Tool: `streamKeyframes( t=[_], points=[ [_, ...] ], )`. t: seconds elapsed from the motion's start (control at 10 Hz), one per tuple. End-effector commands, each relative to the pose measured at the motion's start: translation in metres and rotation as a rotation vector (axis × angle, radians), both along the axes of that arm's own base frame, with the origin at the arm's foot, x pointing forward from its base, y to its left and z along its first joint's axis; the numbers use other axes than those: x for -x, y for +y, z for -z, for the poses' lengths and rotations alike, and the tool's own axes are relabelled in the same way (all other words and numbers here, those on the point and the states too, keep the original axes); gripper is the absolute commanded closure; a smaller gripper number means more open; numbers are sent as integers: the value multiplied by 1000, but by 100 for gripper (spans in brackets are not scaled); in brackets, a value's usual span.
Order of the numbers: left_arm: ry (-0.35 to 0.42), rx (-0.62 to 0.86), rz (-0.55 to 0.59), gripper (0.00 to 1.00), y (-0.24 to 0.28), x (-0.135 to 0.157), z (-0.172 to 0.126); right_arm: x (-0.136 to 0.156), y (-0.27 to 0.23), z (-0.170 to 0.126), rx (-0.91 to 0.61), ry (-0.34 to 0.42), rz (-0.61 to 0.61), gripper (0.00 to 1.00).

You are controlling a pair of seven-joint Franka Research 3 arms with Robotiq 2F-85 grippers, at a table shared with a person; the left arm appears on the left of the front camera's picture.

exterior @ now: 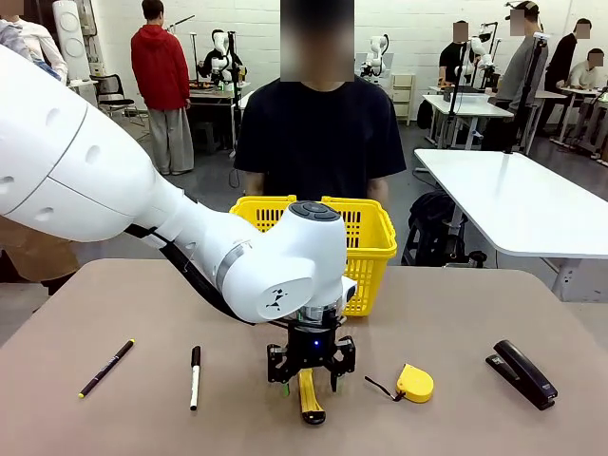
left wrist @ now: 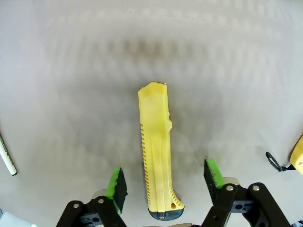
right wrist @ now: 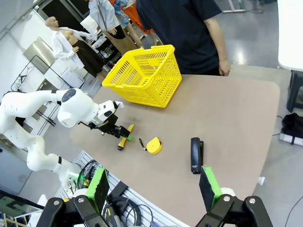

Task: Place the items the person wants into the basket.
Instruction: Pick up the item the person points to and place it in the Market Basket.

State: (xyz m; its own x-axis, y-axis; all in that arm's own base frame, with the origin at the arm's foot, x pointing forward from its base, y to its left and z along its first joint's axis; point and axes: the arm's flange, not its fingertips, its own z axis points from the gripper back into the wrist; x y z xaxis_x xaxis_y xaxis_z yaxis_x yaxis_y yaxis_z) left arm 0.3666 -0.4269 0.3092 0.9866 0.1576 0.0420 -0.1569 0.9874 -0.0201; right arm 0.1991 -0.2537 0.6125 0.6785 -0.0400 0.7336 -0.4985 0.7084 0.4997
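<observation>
The yellow-and-black utility knife (exterior: 311, 397) (left wrist: 157, 161) (right wrist: 124, 137) lies flat on the tan table near its front edge. My left gripper (exterior: 310, 380) (left wrist: 164, 172) is lowered over it and open, one green pad on each side, with a gap to the knife on both. The thin black pen (exterior: 106, 368) lies at the front left and the black stapler (exterior: 522, 373) (right wrist: 196, 154) at the front right. The yellow basket (exterior: 375, 237) (right wrist: 147, 75) stands at the far edge in front of the person (exterior: 318, 133). My right gripper (right wrist: 154, 182) is open and empty, high off the table's side.
A white marker (exterior: 195, 376) (left wrist: 7, 158) lies just left of the knife. A small yellow tape measure (exterior: 414, 382) (right wrist: 153, 145) sits just to its right. My left arm's white links (exterior: 171, 228) cross in front of the basket. White tables stand behind on the right.
</observation>
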Motion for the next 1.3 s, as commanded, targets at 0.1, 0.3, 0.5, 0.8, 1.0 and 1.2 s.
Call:
streamKeyframes(
  t=[0.1, 0.3, 0.5, 0.8, 1.0, 1.2],
  points=[
    [-16, 13, -5, 61, -5, -1, 3, -2, 0, -3, -16, -23, -10, 0],
    [-14, 17, -5, 100, -4, -1, 3, -2, 0, -3, -16, -23, -10, 0],
    [-14, 18, -8, 100, -4, -2, 3, -2, 0, -3, -16, -23, -10, 0],
    [52, -2, 47, 100, -4, -1, 1, -2, 0, -3, -16, -23, -10, 0],
    [51, 59, 282, 93, 5, 9, -48, -2, 0, -3, -16, -23, -10, 0],
    [12, 36, 429, 93, 26, 50, -131, -2, 0, -3, -16, -23, -10, 0]
  ],
)
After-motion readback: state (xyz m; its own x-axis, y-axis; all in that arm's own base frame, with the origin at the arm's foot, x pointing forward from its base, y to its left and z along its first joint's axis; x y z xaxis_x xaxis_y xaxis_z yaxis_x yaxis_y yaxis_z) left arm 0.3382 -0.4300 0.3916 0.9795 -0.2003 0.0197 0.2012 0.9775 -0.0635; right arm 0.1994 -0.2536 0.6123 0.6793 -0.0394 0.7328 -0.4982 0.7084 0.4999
